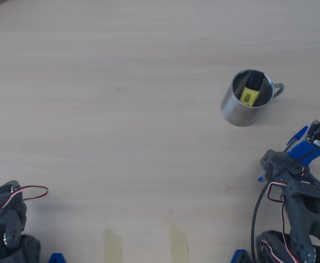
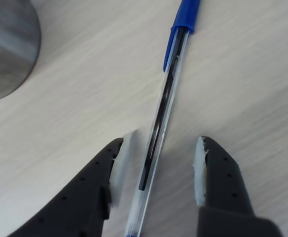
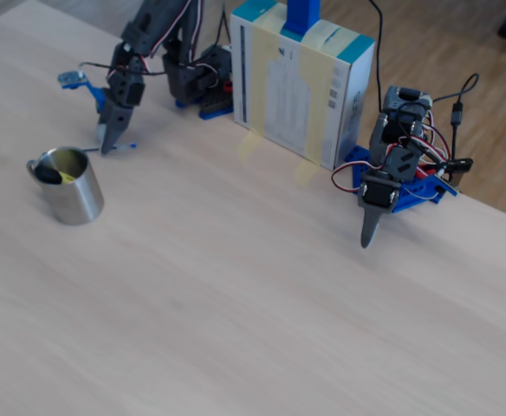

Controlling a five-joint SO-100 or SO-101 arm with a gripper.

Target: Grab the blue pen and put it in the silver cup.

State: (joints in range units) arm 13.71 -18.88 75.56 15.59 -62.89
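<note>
Gripper [image 2: 159, 173] jaws are partly open around the blue pen [image 2: 162, 116], untouched on the table [image 2: 242, 74].
Overhead, the pen [image 1: 295, 135] is seen just beside the silver cup [image 1: 246, 112], partly hidden by the arm; a yellow highlighter [image 1: 251, 93] is held in the cup.

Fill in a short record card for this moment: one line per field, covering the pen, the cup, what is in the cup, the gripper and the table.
pen: blue pen lying flat on the table, clear barrel, blue cap pointing away from the gripper
cup: silver cup upright, handle on its right in the overhead view
cup contents: a yellow-and-black highlighter; no pen inside
gripper: gripper open, one finger either side of the pen's barrel, not yet closed on it
table: pale wood table
</note>
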